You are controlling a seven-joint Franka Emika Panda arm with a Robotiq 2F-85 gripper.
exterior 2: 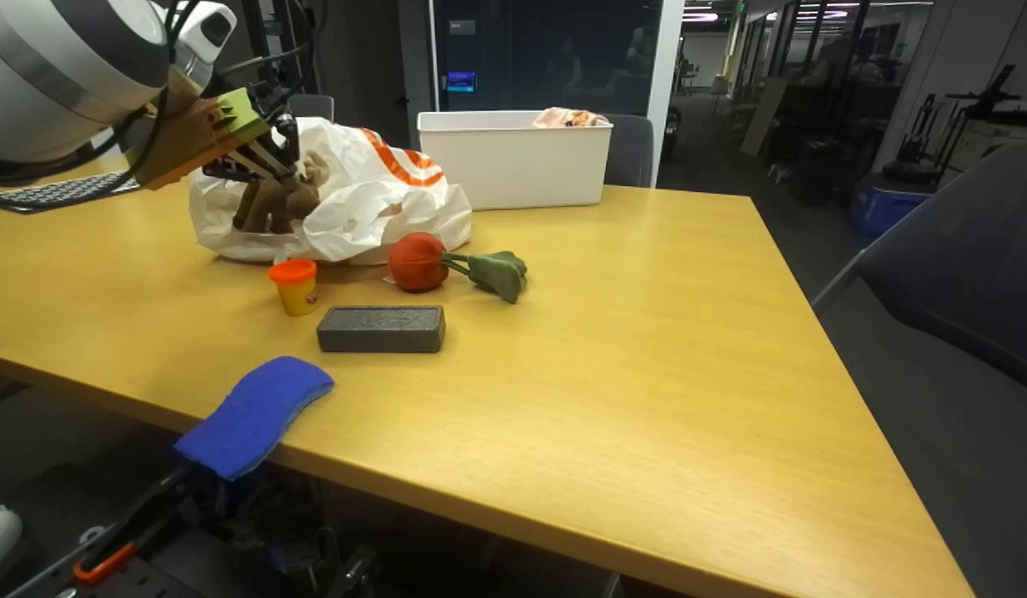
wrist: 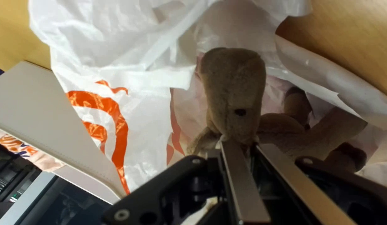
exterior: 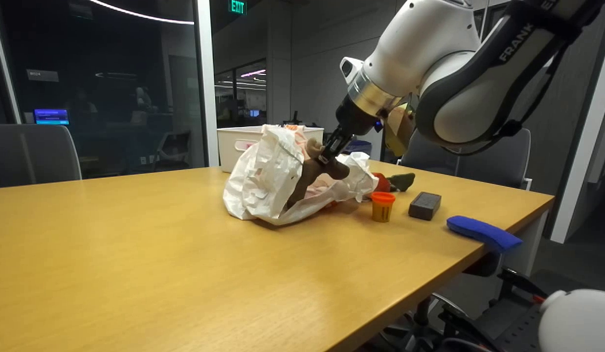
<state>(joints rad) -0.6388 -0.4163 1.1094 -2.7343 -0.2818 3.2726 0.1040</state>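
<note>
Your gripper (wrist: 241,146) is closed on the brown plush toy (wrist: 235,84), pinching it at the head, near its dark eye. The toy is in the open mouth of a crumpled white plastic bag (exterior: 263,176) printed in orange, with part of its body inside.

The bag rests on a yellowish wooden table (exterior 2: 662,374), whose smooth top carries a soft sheen in both exterior views. Just beside the bag, you have a white bin (exterior 2: 513,166) with a patterned cloth (exterior 2: 567,118) showing above its rim. In an exterior view, a red vegetable (exterior 2: 418,263) with green leaves (exterior 2: 501,274) lies on the bag's near side. A yellow tub (exterior 2: 295,291) with an orange lid stands upright near it, a dark grey block (exterior 2: 380,330) lies flat, and a blue cloth (exterior 2: 256,415) hangs partly over the table's edge.

The room around you is dim. Past the table rises a glass wall (exterior: 111,88) with a small blue-lit display (exterior: 51,117), and a green EXIT sign (exterior: 237,6) glows high up. Grey chairs (exterior: 31,154) stand at the table. A blue container (exterior 2: 891,203) sits on the dark floor (exterior 2: 920,357), and farther back you see a corridor (exterior 2: 704,108) under pinkish lights (exterior 2: 700,17).
</note>
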